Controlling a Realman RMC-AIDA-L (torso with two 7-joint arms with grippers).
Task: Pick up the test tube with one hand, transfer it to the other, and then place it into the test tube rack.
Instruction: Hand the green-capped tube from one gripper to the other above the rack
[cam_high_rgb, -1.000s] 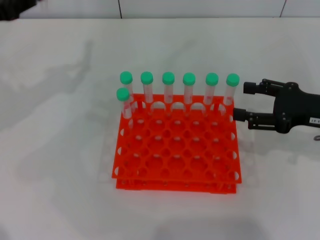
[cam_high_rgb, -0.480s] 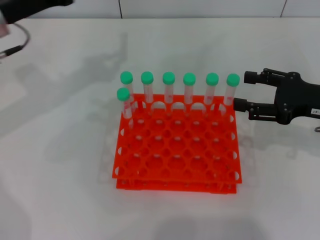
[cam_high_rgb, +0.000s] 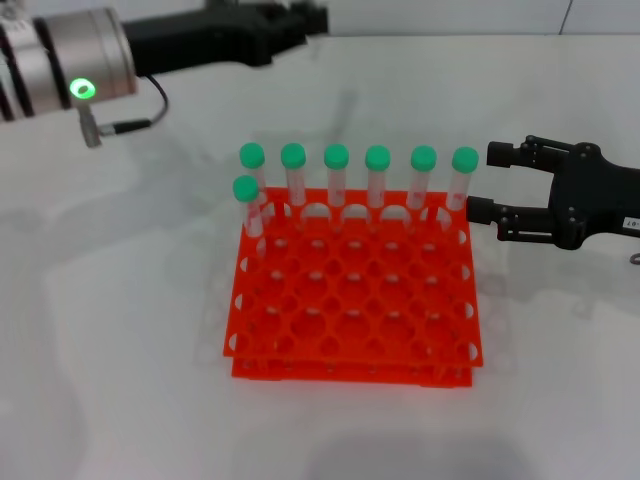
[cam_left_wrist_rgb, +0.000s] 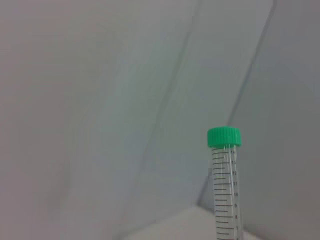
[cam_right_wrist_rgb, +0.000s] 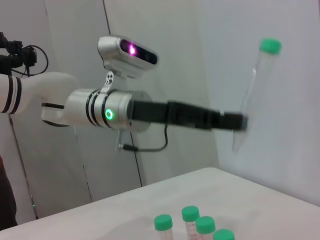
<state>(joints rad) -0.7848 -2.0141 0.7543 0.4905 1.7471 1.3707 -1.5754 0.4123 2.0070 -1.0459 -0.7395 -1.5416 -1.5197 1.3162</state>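
Head view shows the left gripper (cam_high_rgb: 310, 18) high up at the back, over the white surface (cam_high_rgb: 120, 330). Its fingers (cam_right_wrist_rgb: 235, 121) are clamped on the test tube (cam_right_wrist_rgb: 252, 95), which it holds up in the air with the green cap on top. Seven more tubes (cam_high_rgb: 336, 185) stand in the back rows of the orange rack (cam_high_rgb: 352, 290). Just beside the rack is the right gripper (cam_high_rgb: 490, 195), its fingers apart and holding nothing.

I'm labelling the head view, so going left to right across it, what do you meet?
Left arm's silver wrist → left gripper → test tube rack → right gripper.
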